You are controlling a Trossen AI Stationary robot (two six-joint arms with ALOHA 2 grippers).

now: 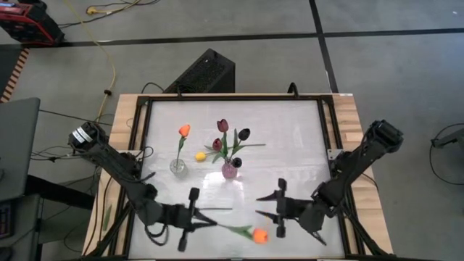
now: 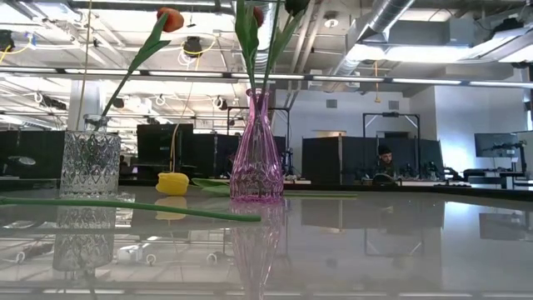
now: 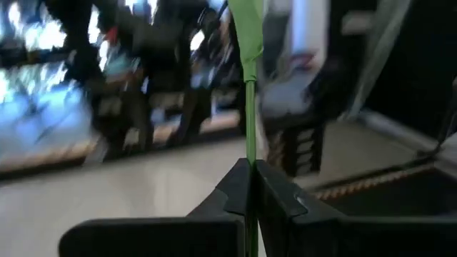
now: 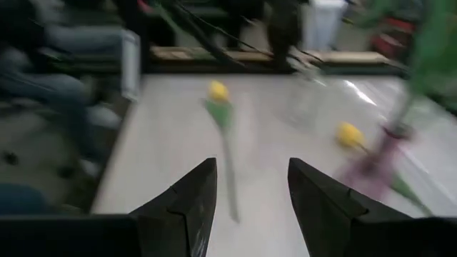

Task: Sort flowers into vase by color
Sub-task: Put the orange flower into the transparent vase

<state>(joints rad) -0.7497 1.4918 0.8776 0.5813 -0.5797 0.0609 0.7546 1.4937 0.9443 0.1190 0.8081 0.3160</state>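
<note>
On the glossy white table point(image 1: 290, 138), maroon flowers point(image 1: 222, 125) are already set in the pink vase point(image 1: 230, 170). An orange flower point(image 1: 259, 235) is pinched by its stem in the left gripper point(image 1: 194, 214), facing the spread right gripper point(image 1: 280, 209); a yellow flower point(image 1: 200, 156) is left lying beyond both.

One loose flower point(image 1: 249, 233) between the left tool point(image 1: 194, 215) and right tool point(image 1: 279, 209), both vases point(image 1: 230, 170) behind.

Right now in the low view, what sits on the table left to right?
Clear vase → yellow tulip → pink vase. A green stem lies across in front of them.
</note>
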